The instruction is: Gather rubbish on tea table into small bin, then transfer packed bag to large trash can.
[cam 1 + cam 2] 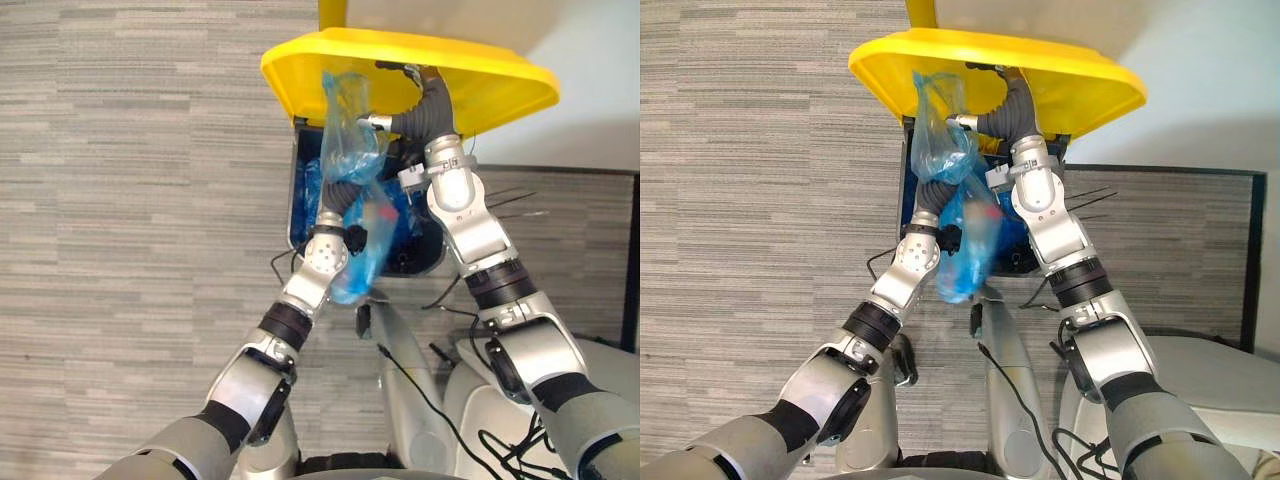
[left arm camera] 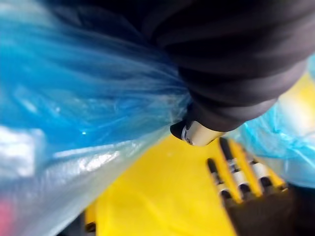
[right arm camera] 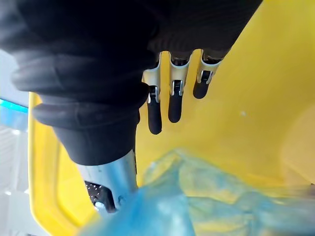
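Near end of job. Holding packed blue bag [image 1: 358, 255] in left hand [image 2: 194, 132], thumb pinching bunched plastic, rest of bag hanging below hand over open large trash can [image 1: 296, 185]. Propping up yellow lid [image 1: 500, 85] with right hand [image 3: 173, 101], fingers straight, flat against lid, gripping nothing. Not dropped in yet. Likely left: lower bag, let go, pull hand out, shut lid. Cannot tell about tea table.
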